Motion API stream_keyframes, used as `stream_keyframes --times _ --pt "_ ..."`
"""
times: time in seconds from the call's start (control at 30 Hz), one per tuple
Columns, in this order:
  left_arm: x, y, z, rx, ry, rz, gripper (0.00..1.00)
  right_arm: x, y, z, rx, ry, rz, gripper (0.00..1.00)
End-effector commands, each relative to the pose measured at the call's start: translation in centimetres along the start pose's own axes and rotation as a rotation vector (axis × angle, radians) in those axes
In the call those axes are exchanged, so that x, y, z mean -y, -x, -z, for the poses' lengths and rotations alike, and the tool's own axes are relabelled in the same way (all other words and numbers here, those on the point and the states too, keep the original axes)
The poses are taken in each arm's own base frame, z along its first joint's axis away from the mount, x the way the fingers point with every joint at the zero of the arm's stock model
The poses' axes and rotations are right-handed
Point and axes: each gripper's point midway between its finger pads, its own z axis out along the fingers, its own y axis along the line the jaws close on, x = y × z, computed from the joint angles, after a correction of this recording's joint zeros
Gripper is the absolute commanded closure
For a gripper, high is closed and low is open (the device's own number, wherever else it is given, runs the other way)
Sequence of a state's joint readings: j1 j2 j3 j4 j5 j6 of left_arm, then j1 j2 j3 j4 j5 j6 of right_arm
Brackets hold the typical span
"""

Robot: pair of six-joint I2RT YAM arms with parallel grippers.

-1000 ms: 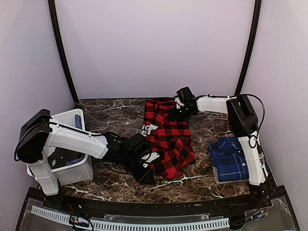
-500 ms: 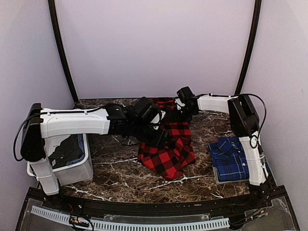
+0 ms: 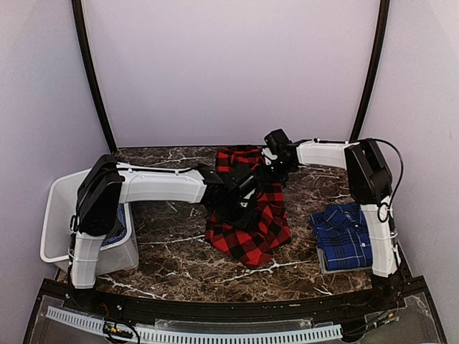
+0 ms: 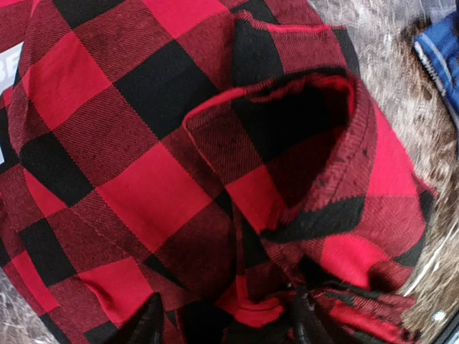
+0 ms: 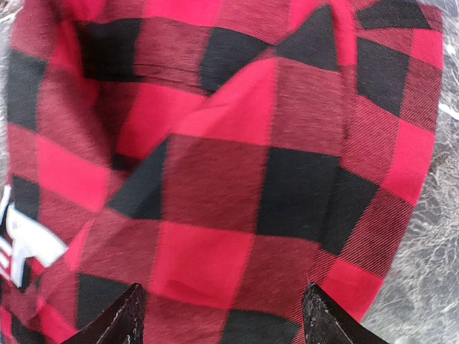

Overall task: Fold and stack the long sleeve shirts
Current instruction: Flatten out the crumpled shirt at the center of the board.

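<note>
The red-and-black checked shirt (image 3: 251, 218) lies partly folded and rumpled at the table's centre. It fills the left wrist view (image 4: 143, 143) and the right wrist view (image 5: 229, 179). My left gripper (image 3: 244, 192) reaches across onto the shirt's middle. Its jaws stand apart, with bunched red cloth lying between them (image 4: 226, 322). My right gripper (image 3: 275, 159) is over the shirt's far end, jaws wide apart above flat cloth (image 5: 224, 315). The blue-and-navy plaid shirt (image 3: 341, 236) lies folded at the right; a corner of it shows in the left wrist view (image 4: 441, 50).
A white bin (image 3: 61, 215) with dark clothing inside stands at the left edge, beside the left arm's base. The table is dark marble (image 3: 172, 251). Black frame posts rise at the back corners.
My left arm swept from the shirt's near left edge up and over to its middle, carrying the cloth across into a fold. The right gripper stayed at the far end.
</note>
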State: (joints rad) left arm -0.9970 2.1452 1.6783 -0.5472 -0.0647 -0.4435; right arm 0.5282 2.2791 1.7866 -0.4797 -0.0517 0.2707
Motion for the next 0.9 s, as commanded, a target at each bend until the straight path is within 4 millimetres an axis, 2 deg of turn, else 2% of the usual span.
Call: stream_keyframes --times 0.0,0.17,0.23,0.37,0.4,0.43,0.47,0.5,0.53,0.6,0.63,0.67,0.77,0.87 --pt "1.0 1.3 2.2 0.029 -0.038 0.011 0.49 -2.5 1.0 2.9 0.049 0.027 0.027 0.28" --pt "1.3 1.1 2.6 0.016 -0.054 0.004 0.77 -4.2 -0.1 3.3 0.041 0.049 0.046 0.28" --pt "1.7 1.1 3.1 0.016 -0.072 -0.008 0.85 -4.9 -0.7 3.3 0.032 0.061 0.053 0.28" --pt "2.7 0.9 4.7 0.026 -0.131 -0.042 0.93 -5.5 -2.1 2.7 0.009 0.083 0.057 0.28" --pt "3.1 1.1 5.7 0.042 -0.153 -0.049 0.95 -5.6 -2.4 2.4 0.003 0.089 0.055 0.28" --pt "3.4 0.5 5.8 0.033 -0.181 -0.059 0.95 -5.6 -2.7 2.2 -0.005 0.096 0.052 0.28" --pt "3.7 0.6 6.9 0.049 -0.206 -0.064 0.96 -5.5 -3.1 1.8 -0.014 0.098 0.049 0.28" --pt "4.0 -0.3 6.8 0.035 -0.242 -0.074 0.96 -5.6 -3.4 1.5 -0.022 0.1 0.048 0.28" --pt "4.4 -0.4 7.8 0.048 -0.273 -0.081 0.96 -5.5 -3.6 1.3 -0.028 0.102 0.046 0.28" --pt "5.0 -2.1 8.4 0.026 -0.35 -0.105 0.97 -5.6 -3.8 0.9 -0.034 0.106 0.044 0.28" --pt "5.2 -3.6 8.7 0.003 -0.399 -0.118 0.97 -5.6 -3.9 0.6 -0.038 0.108 0.043 0.28" --pt "5.4 -4.4 8.7 -0.01 -0.426 -0.125 0.97 -5.6 -4.0 0.4 -0.042 0.108 0.044 0.28" --pt "5.7 -8.5 8.7 -0.103 -0.522 -0.139 0.97 -5.6 -4.0 0.0 -0.048 0.111 0.042 0.28" --pt "5.0 -11.2 7.9 -0.179 -0.533 -0.127 0.95 -5.6 -3.9 -0.2 -0.047 0.112 0.041 0.28"
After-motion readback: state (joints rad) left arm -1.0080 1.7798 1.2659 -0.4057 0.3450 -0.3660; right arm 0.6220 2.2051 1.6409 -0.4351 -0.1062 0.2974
